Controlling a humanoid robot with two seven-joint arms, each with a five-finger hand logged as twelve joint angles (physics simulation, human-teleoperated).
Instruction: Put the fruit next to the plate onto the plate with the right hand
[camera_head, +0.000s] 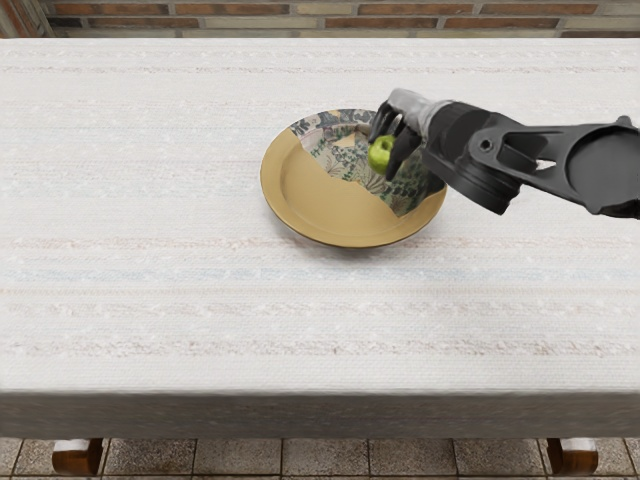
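Fruit (381, 154): small, green, round, sitting in the grip of the right hand (402, 128). Dark fingers (402, 150) are curled around it, one on the left side and others on the right, so it's a closed grasp on the fruit. In the head view the fruit sits over the upper right part of the plate (310, 195), inside the rim, above the leaf-patterned area. Can't tell whether it touches the plate surface or hangs just above it.

Plate is round, mustard-gold on the left and centre, with a floral print across the top and right. It lies flat near the middle of the table (150, 300), slightly toward the far edge. The table is covered with a pale striped cloth.

Right arm (540, 160) comes in from the right edge, dark grey, with the wrist angled down and left toward the plate. It hides part of the plate's right rim.

Brick wall (300, 20) runs behind the table. Wooden table feet (78, 455) and floor tiles (330, 458) show at the bottom.
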